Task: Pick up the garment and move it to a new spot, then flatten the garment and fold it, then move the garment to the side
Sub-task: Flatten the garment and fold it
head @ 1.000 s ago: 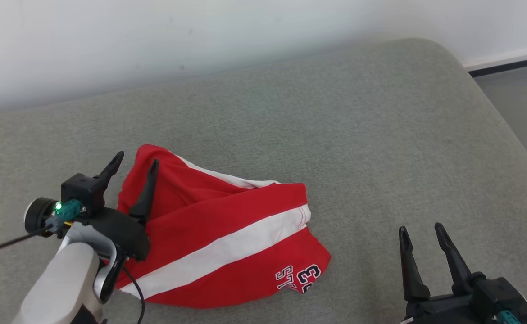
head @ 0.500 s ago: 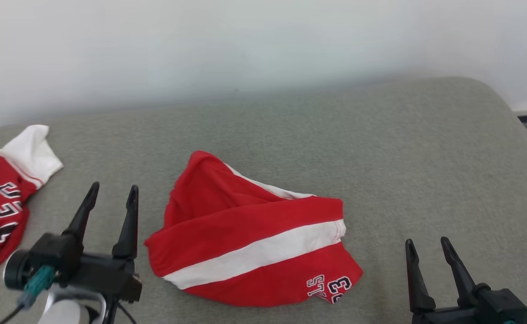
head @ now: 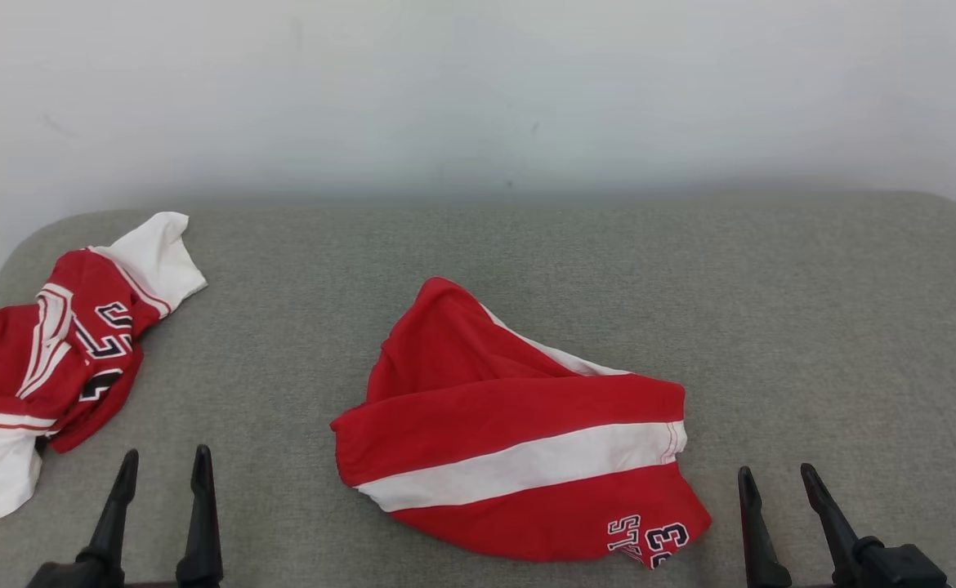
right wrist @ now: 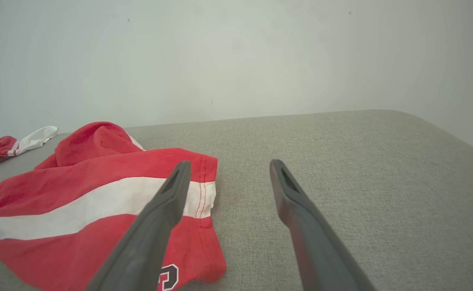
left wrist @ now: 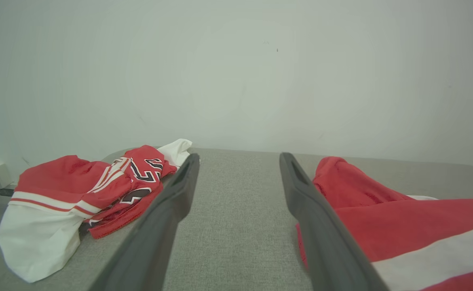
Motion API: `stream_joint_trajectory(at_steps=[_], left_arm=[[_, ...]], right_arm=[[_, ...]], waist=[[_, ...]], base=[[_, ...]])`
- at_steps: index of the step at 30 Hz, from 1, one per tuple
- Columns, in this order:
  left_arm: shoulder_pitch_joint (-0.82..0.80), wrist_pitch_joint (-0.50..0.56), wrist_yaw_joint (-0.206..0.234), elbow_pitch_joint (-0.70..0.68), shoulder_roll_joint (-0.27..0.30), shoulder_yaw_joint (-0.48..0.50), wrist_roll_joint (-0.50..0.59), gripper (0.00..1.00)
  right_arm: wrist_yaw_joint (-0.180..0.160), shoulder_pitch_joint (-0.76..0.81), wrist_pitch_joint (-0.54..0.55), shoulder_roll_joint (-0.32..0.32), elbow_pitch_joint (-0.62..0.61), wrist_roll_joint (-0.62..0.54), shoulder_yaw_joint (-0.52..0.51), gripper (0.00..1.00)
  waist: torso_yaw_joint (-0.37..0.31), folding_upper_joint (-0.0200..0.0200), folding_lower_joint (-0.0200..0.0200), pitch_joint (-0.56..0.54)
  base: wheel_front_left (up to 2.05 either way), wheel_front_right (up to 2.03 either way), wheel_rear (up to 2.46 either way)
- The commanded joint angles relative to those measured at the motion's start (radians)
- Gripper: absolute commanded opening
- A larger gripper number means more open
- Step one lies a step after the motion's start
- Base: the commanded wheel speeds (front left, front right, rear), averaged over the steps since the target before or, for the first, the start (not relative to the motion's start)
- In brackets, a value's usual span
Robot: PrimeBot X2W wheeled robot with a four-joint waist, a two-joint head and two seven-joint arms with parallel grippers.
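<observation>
The red garment [head: 519,441] w/ a white stripe lies in the mid of the head pic, on the gray worktop [head: 813,327]. It's bunched up & folded over itself, not flat. The top part makes a hump. The numbers sit at its lower right corner.

The left hand [head: 165,452] is at the lower left of the pic, fingers apart, holding nothing. The right hand [head: 775,469] is at the lower right, fingers apart too, nothing in it. Both are near the garment, not touching it.

I think the job now is to make it flat, then fold it. To do it well, each hand takes 1 side: left hand the left edge, right hand the stitched hem on the right. Pinch just the top layer, lift a bit, & pull apart slow so the hump opens. Grab 2 layers & it won't open.

The other cloth pile [head: 61,351], red & white, lies at the far left of the pic. Keep away from it.
</observation>
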Motion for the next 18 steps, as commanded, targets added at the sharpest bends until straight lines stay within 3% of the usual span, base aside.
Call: stream_joint_trajectory(at_steps=[1, 11, 18], left_arm=[[0.018, -0.003, -0.006, -0.001, -0.007, 0.006, 0.008, 1.00], [0.018, -0.003, -0.014, 0.006, -0.047, 0.005, 0.031, 1.00], [-0.004, -0.003, -0.014, 0.015, -0.054, -0.027, 0.019, 1.00]], right_arm=[[-0.002, 0.003, -0.005, 0.000, 0.009, -0.008, -0.005, 1.00], [-0.002, -0.086, 0.038, -0.002, 0.114, -0.065, 0.006, 1.00], [-0.002, -0.214, 0.097, -0.042, 0.249, -0.051, 0.019, 1.00]], waist=[[0.016, 0.0000, 0.0001, -0.004], [0.056, 0.0000, 0.0001, -0.004], [0.095, 0.0000, 0.0001, 0.013]], base=[[0.00, 0.00, 0.00], [0.00, 0.00, 0.00], [0.00, 0.00, 0.00]])
